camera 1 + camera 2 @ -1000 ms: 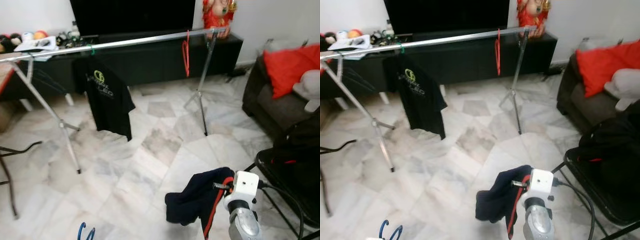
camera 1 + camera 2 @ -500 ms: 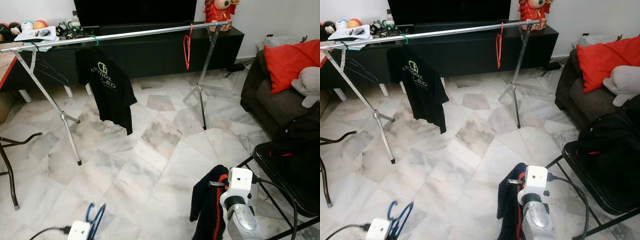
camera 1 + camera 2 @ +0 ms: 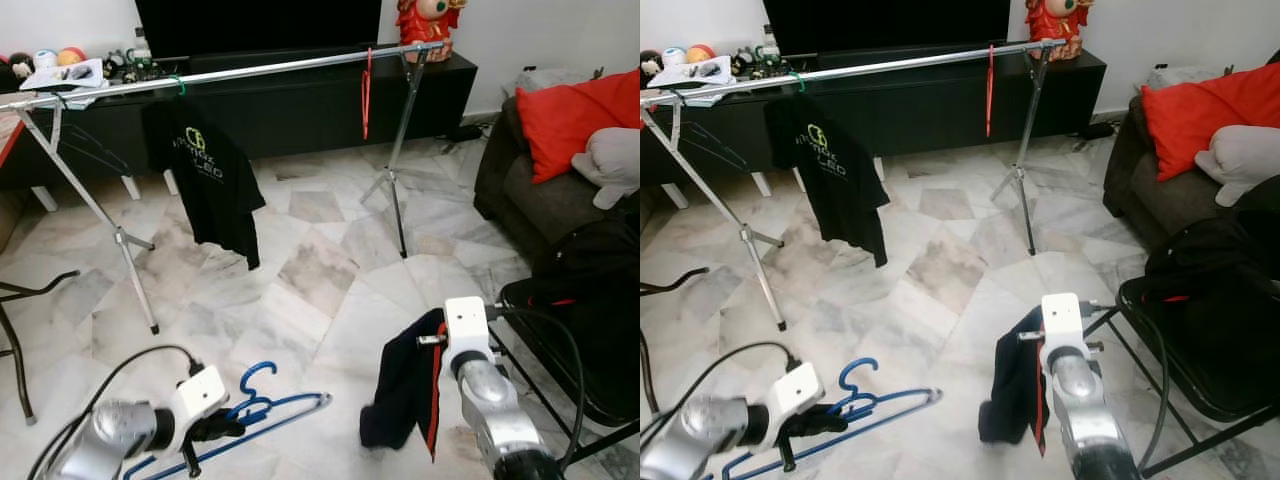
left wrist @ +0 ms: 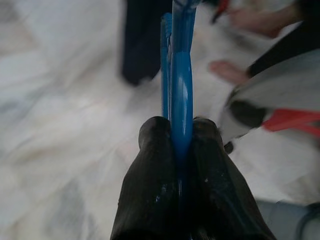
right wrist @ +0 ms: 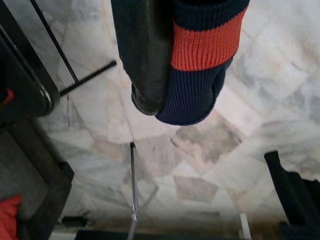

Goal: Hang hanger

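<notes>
Claw status: my left claw [image 4: 181, 145] clamps a blue plastic hanger [image 3: 270, 408] low over the marble floor [image 3: 300, 300]; my right claw [image 5: 165, 75] pinches a navy, red-striped garment [image 3: 405, 385]. Silver rail [image 3: 260, 70] stands well beyond.

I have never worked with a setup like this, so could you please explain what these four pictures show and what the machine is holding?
This is a humanoid robot with two silver arms ending in black two-fingered grippers. The two wide pictures come from cameras on its head, looking down at a marble floor. The close-ups come from cameras on each wrist. The left gripper is shut on a blue hanger. The right gripper holds a dark blue garment with orange trim. Ahead stands a metal clothes rail with a black T-shirt and a red hanger on it. A dark sofa with a red cushion sits to the right.
</notes>
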### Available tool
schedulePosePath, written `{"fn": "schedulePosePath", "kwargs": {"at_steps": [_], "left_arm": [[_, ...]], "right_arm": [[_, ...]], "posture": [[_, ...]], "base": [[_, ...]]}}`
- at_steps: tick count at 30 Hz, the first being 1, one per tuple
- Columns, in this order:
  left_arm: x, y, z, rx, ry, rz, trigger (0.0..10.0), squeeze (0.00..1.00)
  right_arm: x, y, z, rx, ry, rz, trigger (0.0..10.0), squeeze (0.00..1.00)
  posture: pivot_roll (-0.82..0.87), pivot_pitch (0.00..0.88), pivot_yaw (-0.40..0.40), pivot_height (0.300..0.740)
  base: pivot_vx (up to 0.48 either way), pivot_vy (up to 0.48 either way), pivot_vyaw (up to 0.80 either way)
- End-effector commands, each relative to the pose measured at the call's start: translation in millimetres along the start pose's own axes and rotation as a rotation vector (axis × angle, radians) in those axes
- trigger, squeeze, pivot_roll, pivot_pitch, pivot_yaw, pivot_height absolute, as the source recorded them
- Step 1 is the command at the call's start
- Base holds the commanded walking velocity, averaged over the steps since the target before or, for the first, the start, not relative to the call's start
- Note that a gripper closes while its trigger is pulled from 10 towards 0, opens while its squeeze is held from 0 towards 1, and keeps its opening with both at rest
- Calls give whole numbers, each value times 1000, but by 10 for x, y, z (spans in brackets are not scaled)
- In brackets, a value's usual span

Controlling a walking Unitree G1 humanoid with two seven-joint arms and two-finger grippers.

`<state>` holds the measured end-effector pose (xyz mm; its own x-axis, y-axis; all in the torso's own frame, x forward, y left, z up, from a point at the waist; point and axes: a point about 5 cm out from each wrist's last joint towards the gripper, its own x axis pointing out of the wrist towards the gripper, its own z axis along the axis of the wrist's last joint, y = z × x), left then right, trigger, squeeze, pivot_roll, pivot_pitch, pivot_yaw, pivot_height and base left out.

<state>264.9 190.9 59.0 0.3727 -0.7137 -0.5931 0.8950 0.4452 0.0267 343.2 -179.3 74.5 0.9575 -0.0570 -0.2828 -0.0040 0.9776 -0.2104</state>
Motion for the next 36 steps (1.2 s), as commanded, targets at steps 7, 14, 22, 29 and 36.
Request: {"fn": "schedulePosePath", "kwargs": {"at_steps": [7,14,22,29,36], "left_arm": [[55,-275,486,-30,-161,-205,10000,0],[61,-444,824,-75,-277,-293,10000,0],[122,-410,838,-129,-260,-165,10000,0],[197,-151,771,-179,-243,96,10000,0],[285,21,765,-252,-275,286,10000,0]], "right_arm": [[116,123,246,-1,-11,55,10000,0],[165,245,366,-5,-10,103,10000,0],[198,295,470,34,-17,113,10000,0],[186,368,559,64,-39,150,10000,0],[150,405,537,74,-39,174,10000,0]], "posture": [[-4,100,26,721],[-1,105,20,721],[1,112,20,721],[-7,117,17,721],[-15,122,11,721]], "base": [[0,0,0],[0,0,0],[0,0,0],[0,0,0],[0,0,0]]}}
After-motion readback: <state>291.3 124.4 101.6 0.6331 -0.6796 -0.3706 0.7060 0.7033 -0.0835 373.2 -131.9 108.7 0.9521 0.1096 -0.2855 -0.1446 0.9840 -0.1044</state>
